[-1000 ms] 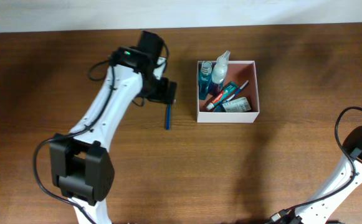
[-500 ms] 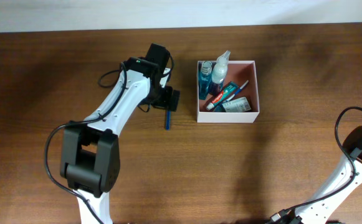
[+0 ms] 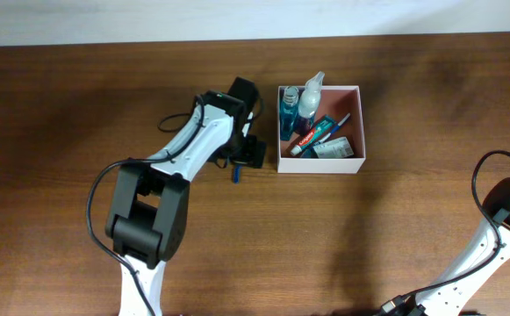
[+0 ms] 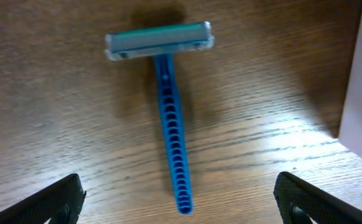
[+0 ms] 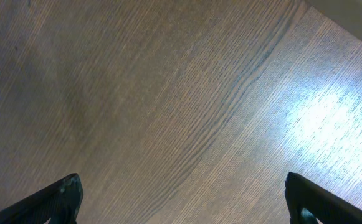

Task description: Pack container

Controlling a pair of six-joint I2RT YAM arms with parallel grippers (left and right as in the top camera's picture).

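A: What is on the left?

B: The left gripper (image 3: 251, 154) hangs over a blue disposable razor (image 4: 171, 137). Its jaws are wide apart and it holds nothing. The razor lies flat on the bench (image 3: 413, 237).

A: And where is the container?

B: The container (image 3: 320, 165) stands near the far edge of the bench, about the middle, just to the right of the razor. Inside are a blue bottle (image 3: 288, 110), a spray bottle (image 3: 310, 98), a toothpaste tube (image 3: 312, 136) and other small toiletries.

A: And the right gripper?

B: The right gripper (image 5: 184, 208) is also wide open and empty, over bare wood.
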